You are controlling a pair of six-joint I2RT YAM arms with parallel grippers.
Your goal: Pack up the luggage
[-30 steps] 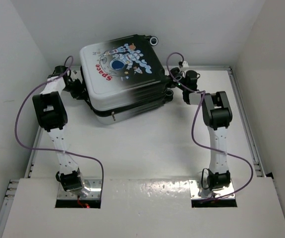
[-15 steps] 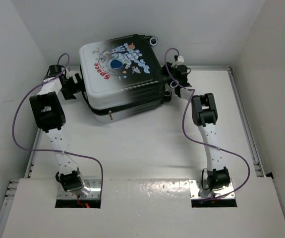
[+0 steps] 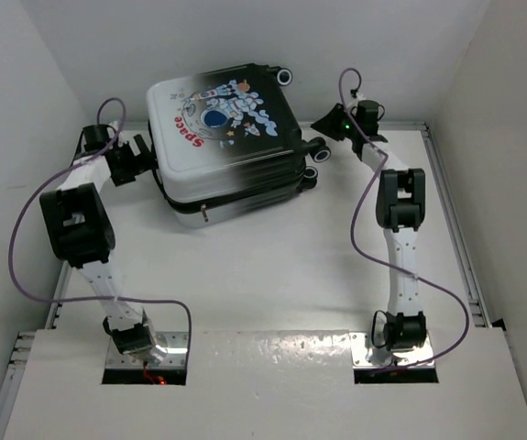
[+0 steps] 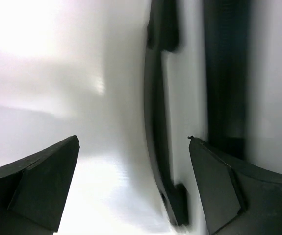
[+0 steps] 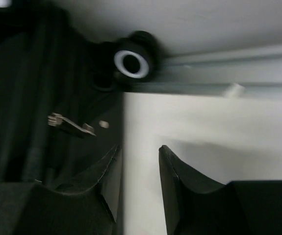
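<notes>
The luggage [image 3: 222, 137] lies shut and flat at the far middle of the table, astronaut and red "Space" print facing up. My left gripper [image 3: 139, 158] stands open just off its left side. In the left wrist view that gripper [image 4: 133, 142] faces the white shell [image 4: 57, 98] and a black side handle [image 4: 158, 122], with nothing between its fingers. My right gripper [image 3: 325, 126] hovers by the wheels at the luggage's right end. In the right wrist view it [image 5: 140, 149] is partly open and empty, next to the dark shell [image 5: 33, 98], a zip pull [image 5: 69, 125] and a wheel [image 5: 131, 62].
White walls close in the table [image 3: 272, 266] at the back and on both sides. A raised rail [image 3: 446, 211] runs along the table's right edge. Purple cables loop off both arms.
Both grippers have opened. The left one drew back a little from the luggage's left side. The right one swung back, away from the luggage's right edge, towards the rear wall.
</notes>
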